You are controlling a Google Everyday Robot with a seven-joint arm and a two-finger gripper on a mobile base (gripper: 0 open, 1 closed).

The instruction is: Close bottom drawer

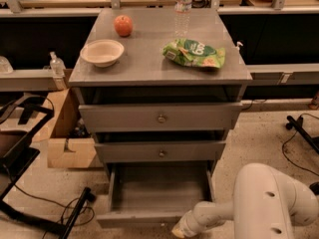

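The bottom drawer (149, 218) of the grey cabinet stands pulled out, its shallow grey box empty and its front panel near the lower edge of the camera view. The knob on its front does not show. The top drawer (159, 117) and the middle drawer (160, 152) above it are shut. My white arm (269, 198) reaches in from the lower right. My gripper (180, 230) is at the right end of the bottom drawer's front panel, mostly in view just above the frame edge.
On the cabinet top (149, 63) lie a white bowl (102, 52), an apple (123, 25), a green chip bag (195, 53) and a water bottle (183, 6). A cardboard box (67, 133) and cables are on the floor at the left.
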